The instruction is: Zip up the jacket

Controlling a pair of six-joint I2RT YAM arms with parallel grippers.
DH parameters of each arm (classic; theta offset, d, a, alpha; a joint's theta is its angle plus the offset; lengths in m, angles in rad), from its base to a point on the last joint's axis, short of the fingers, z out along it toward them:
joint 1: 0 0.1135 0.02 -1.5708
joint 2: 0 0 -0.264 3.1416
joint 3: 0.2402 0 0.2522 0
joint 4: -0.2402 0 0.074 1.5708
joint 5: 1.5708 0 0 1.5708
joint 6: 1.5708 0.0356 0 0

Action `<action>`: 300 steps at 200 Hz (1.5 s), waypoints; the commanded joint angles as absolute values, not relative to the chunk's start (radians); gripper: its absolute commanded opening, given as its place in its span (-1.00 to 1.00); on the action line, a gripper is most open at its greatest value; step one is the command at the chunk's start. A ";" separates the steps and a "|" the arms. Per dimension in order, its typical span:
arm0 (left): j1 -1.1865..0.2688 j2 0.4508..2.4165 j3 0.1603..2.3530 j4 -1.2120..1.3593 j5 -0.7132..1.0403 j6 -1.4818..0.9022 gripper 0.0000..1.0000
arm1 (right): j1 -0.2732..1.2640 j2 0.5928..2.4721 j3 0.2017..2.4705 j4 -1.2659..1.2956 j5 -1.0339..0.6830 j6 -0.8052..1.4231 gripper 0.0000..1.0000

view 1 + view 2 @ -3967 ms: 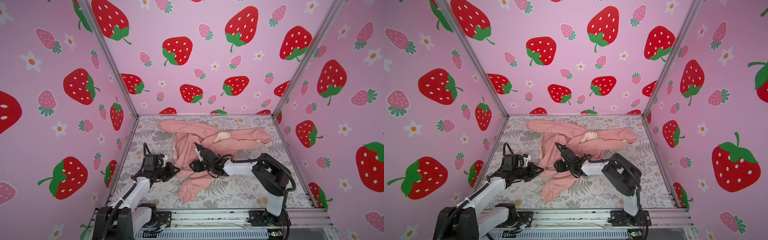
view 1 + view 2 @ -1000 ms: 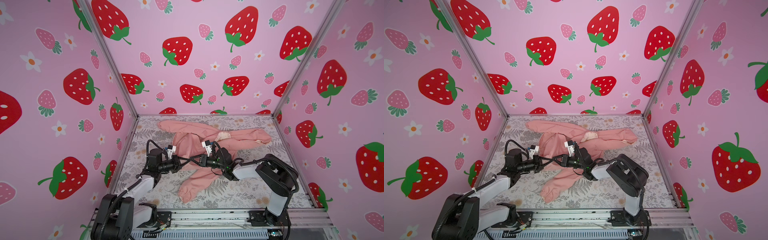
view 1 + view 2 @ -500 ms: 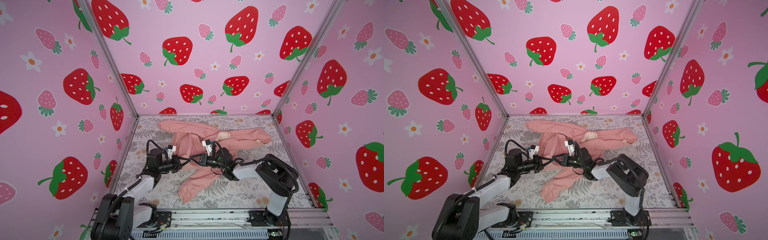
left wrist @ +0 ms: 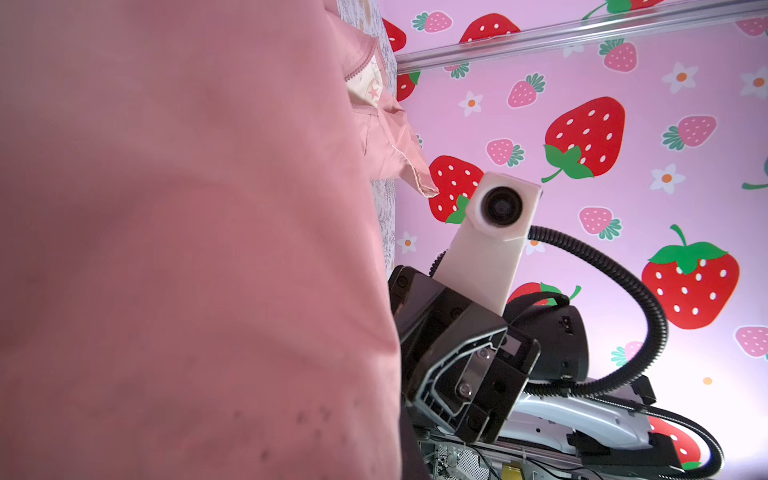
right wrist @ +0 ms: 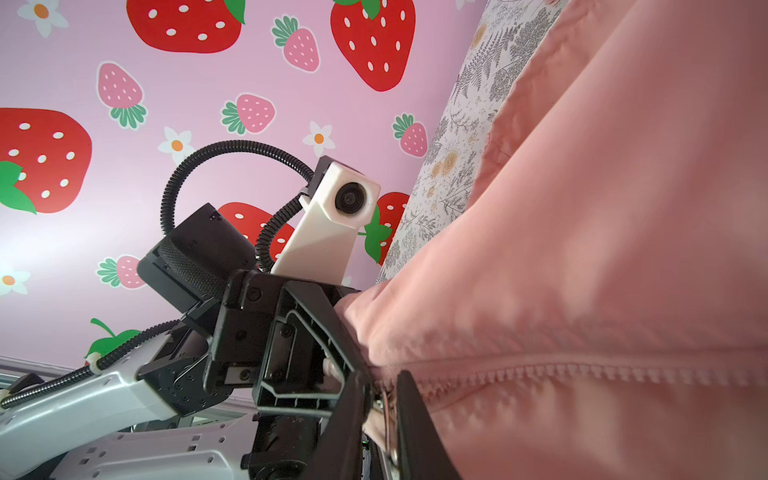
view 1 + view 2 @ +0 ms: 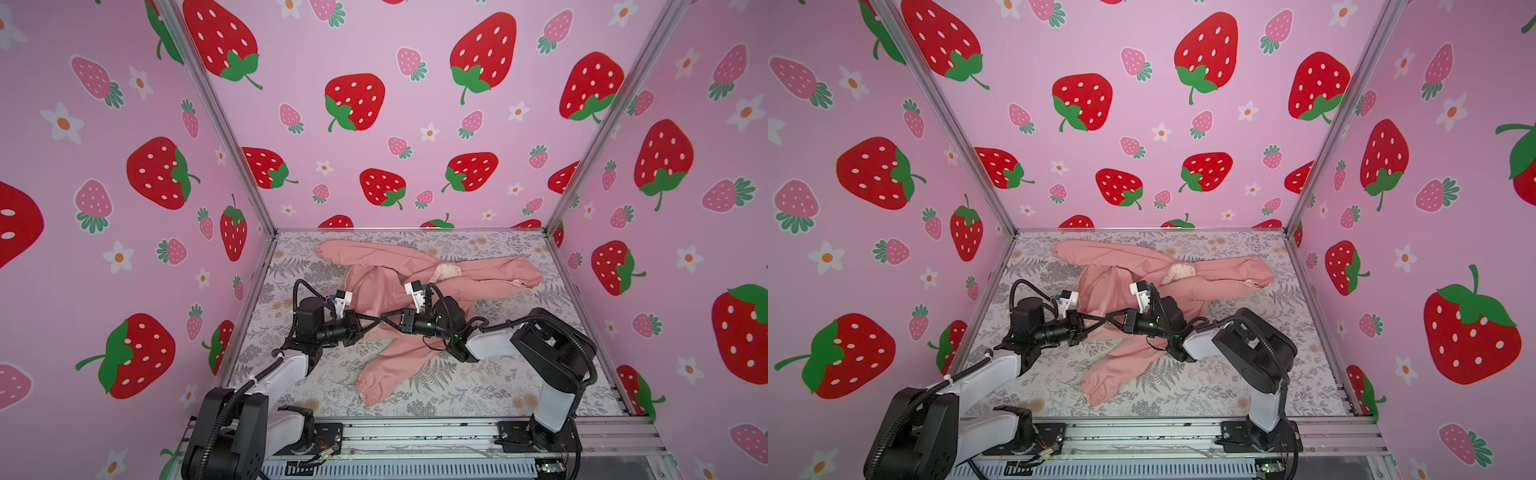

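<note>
In both top views the jacket (image 6: 374, 282) (image 6: 1104, 282) lies spread on the counter (image 6: 478, 386). The left pincer (image 6: 372, 320) (image 6: 1098, 321) and right pincer (image 6: 386, 319) (image 6: 1111, 320) meet tip to tip at the jacket's bottom edge, both raised well above the counter.

From the left wrist, the jacket (image 4: 187, 249) fills most of the picture, with a strip of cream lining (image 4: 368, 85) at its edge. The left pincer's own tips are hidden there.

From the right wrist, the zipper (image 5: 582, 372) runs along the jacket (image 5: 602, 249). The left pincer (image 5: 359, 376) is pinched tight on the jacket's hem at the zipper's end. The right pincer (image 5: 380, 415) stands narrow right beside it, not yet closed on the zipper.
</note>
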State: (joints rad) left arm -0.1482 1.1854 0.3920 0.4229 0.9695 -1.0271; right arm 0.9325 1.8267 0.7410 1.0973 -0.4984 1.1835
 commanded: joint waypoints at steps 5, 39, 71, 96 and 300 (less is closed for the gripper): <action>-0.152 1.175 0.430 0.460 0.999 -1.038 -1.00 | 0.930 1.845 0.721 1.140 -0.502 1.205 -0.61; -0.152 1.174 0.430 0.460 0.999 -1.038 -1.00 | 0.931 1.844 0.717 1.144 -0.504 1.207 -0.61; -0.152 1.173 0.429 0.460 1.000 -1.040 -1.00 | 0.930 1.844 0.712 1.150 -0.502 1.210 -0.66; -0.153 1.171 0.428 0.460 1.003 -1.041 -1.00 | 0.931 1.848 0.716 1.151 -0.500 1.213 -0.77; -0.149 1.109 0.428 0.287 0.949 -0.978 -0.69 | 0.921 1.775 0.763 0.961 -0.459 1.131 -1.00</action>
State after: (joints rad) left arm -0.1490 1.1130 0.3954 0.3080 0.9455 -0.9985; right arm 0.9264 1.8084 0.7414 0.9600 -0.4683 1.1393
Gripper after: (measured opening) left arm 0.195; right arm 0.046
